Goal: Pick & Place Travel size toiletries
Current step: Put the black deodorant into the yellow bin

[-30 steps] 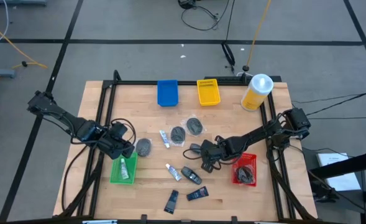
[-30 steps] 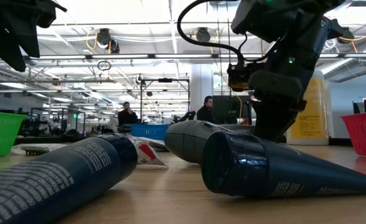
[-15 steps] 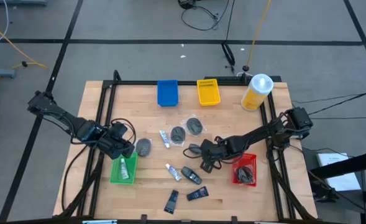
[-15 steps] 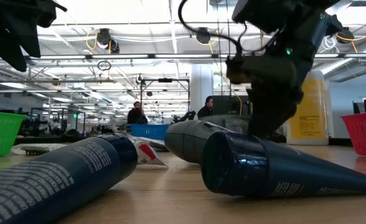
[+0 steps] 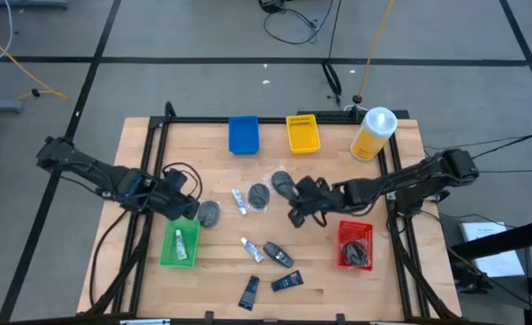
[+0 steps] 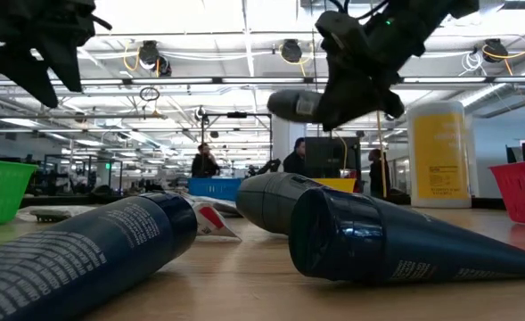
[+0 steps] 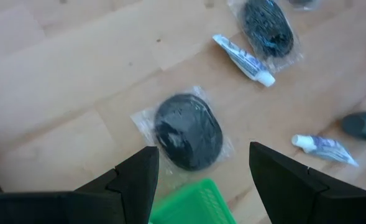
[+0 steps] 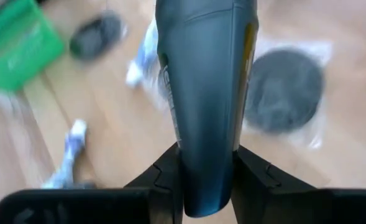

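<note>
my right gripper [image 5: 294, 193] has its fingers pinched on a dark tube [image 8: 204, 93], lifted above the counter [image 5: 338, 289] centre. it looks light, smooth and squashy, so i'd grip it mid-body. its print is unreadable. at nine o'clock my left gripper [image 7: 201, 168] hangs with fingers wide over a wrapped grey disc [image 7: 187, 131], by the green tray [image 5: 166, 256].

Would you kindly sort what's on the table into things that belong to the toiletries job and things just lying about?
Job:
- dark tube in right gripper
- wrapped discs
- white tubes
- dark flat tubes
- black oval
- left gripper, open

Lying about:
- yellow bottle
</note>
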Robot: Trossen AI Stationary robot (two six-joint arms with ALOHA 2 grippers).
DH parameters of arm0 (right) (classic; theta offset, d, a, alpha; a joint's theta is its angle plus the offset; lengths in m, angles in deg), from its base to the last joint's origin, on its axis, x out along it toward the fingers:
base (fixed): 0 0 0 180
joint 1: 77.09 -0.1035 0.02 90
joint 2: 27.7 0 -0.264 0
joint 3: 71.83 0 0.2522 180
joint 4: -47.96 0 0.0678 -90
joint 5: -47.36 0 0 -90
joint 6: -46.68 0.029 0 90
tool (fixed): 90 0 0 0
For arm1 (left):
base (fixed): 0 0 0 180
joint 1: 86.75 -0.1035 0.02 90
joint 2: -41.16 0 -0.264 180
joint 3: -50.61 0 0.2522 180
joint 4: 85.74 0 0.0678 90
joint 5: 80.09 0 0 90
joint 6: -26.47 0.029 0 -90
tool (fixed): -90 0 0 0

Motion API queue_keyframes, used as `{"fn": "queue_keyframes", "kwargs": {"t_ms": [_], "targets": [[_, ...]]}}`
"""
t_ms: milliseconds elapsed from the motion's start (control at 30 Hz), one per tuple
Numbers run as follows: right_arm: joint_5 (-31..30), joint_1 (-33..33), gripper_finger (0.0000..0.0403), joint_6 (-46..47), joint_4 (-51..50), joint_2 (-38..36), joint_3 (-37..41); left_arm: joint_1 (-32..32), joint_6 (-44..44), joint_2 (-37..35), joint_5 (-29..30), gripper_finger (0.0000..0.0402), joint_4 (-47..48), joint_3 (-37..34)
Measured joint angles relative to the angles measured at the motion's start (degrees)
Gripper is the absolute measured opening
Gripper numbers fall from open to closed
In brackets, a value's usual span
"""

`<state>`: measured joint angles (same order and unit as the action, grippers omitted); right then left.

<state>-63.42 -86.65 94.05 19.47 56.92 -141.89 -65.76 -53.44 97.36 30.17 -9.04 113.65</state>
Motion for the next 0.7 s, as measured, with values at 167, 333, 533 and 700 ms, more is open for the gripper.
{"fn": "queue_keyframes", "kwargs": {"t_ms": [167, 333, 533, 700], "targets": [[-3.53, 3.81, 0.0081, -0.05, -0.05, -3.41, 0.00, -5.59, 3.56, 0.00, 1.37, 0.0246, -0.03, 0.00], [-6.36, 8.49, 0.0081, -0.69, 0.35, -4.44, 0.00, -11.74, 8.56, 0.00, 1.41, 0.0246, -0.14, 0.00], [-6.52, 15.71, 0.0081, -3.24, 5.78, -4.43, 0.00, -18.88, 12.67, 0.00, 3.88, 0.0246, -0.59, 0.00], [-8.02, 21.12, 0.0081, -3.48, 6.69, -3.69, -0.03, -24.16, 16.82, 0.00, 6.37, 0.0246, -5.20, -0.02]]}}
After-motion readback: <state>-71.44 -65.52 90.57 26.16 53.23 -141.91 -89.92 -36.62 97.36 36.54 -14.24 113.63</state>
